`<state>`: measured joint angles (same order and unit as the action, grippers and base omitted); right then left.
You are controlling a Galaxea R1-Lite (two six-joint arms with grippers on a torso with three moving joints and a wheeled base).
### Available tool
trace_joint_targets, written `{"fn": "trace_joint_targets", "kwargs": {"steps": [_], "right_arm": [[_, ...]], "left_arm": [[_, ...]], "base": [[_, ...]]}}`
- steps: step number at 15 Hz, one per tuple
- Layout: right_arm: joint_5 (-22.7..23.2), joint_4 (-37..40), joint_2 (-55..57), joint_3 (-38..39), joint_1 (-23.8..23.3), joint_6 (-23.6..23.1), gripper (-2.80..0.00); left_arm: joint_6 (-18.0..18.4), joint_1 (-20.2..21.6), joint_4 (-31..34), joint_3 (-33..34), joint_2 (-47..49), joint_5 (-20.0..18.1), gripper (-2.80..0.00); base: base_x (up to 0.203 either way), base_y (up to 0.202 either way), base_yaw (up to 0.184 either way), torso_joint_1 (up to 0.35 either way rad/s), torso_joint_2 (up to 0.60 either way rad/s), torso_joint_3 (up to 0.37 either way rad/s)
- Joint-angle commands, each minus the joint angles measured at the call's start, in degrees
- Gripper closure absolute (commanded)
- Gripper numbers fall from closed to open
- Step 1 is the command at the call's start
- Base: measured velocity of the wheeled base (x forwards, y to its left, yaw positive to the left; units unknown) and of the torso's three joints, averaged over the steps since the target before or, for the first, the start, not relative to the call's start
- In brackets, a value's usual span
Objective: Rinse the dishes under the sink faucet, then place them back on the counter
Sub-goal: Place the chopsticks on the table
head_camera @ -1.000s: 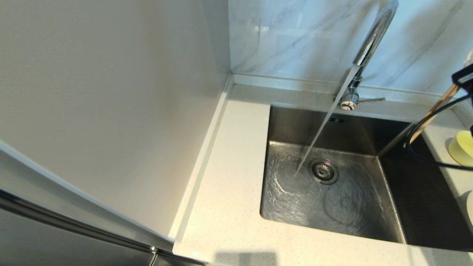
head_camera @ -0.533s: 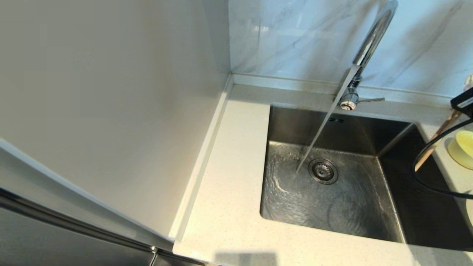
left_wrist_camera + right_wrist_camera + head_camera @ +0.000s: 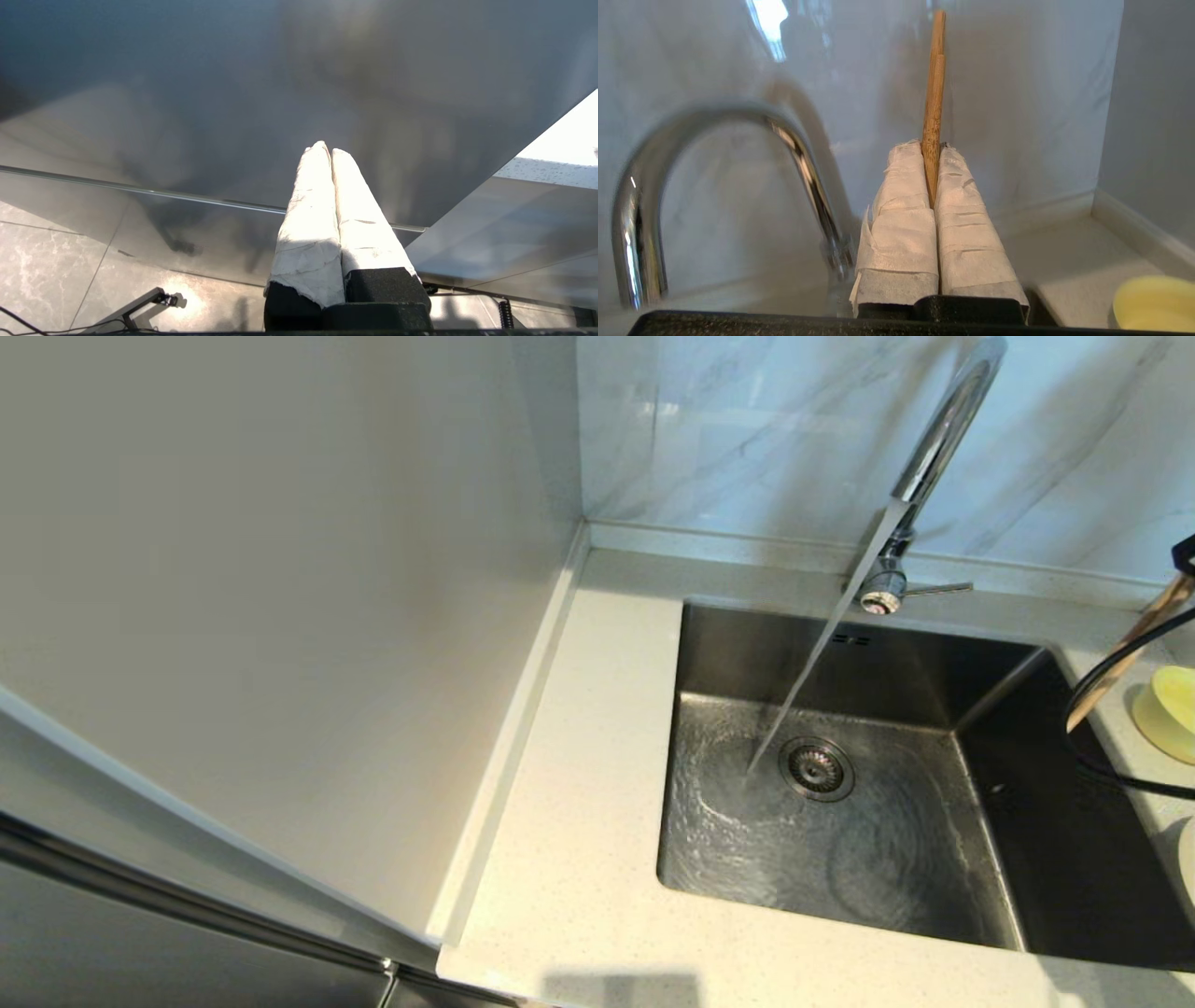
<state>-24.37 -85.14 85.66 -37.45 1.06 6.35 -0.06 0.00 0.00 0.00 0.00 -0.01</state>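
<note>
The chrome faucet (image 3: 938, 439) is running, and its water stream (image 3: 805, 681) lands beside the drain strainer (image 3: 817, 768). My right gripper (image 3: 930, 145) is shut on the light-wood chopsticks (image 3: 934, 93), which stick out past its tips. In the head view the chopsticks (image 3: 1130, 653) slant over the sink's right rim at the picture's right edge. The pale-yellow bowl (image 3: 1169, 709) sits on the counter right of the sink, with the plate's rim (image 3: 1188, 859) just showing nearer me. My left gripper (image 3: 326, 148) is shut on nothing and parked low, out of the head view.
The steel basin (image 3: 738, 644) holds a thin sheet of swirling water. The off-white counter (image 3: 579, 821) runs along its left side and front. A pale wall panel stands on the left. A black cable (image 3: 1088, 761) loops over the basin's right side.
The right gripper and the chopsticks have moved right, away from over the sink's back right corner toward the counter by the bowl. The water keeps running. The left arm is still.
</note>
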Motion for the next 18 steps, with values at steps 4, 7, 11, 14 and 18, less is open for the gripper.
{"fn": "trace_joint_targets", "kwargs": {"steps": [4, 7, 11, 14, 18], "right_arm": [[-0.05, -0.03, 0.21, 7.28, 1.84, 1.28, 0.0], [-0.03, 0.56, 1.03, 9.36, 3.32, 2.36, 0.0], [0.05, 0.57, 1.14, 13.81, 4.0, 3.16, 0.0], [-0.04, 0.84, 0.74, 4.55, 4.13, 2.98, 0.0], [-0.03, 16.88, 0.27, 0.77, 2.5, 7.65, 0.0]], "left_arm": [[-0.03, 0.0, 0.0, 0.0, 0.0, 0.01, 0.0], [-0.03, 0.0, 0.0, 0.0, 0.0, 0.01, 0.0], [0.02, 0.0, 0.0, 0.0, 0.0, 0.01, 0.0], [-0.03, 0.0, 0.0, 0.0, 0.0, 0.01, 0.0], [-0.01, 0.0, 0.0, 0.0, 0.0, 0.01, 0.0]], "base": [[0.0, 0.0, 0.0, 0.0, 0.0, 0.0], [0.0, 0.0, 0.0, 0.0, 0.0, 0.0], [0.0, 0.0, 0.0, 0.0, 0.0, 0.0], [0.0, 0.0, 0.0, 0.0, 0.0, 0.0], [0.0, 0.0, 0.0, 0.0, 0.0, 0.0]]}}
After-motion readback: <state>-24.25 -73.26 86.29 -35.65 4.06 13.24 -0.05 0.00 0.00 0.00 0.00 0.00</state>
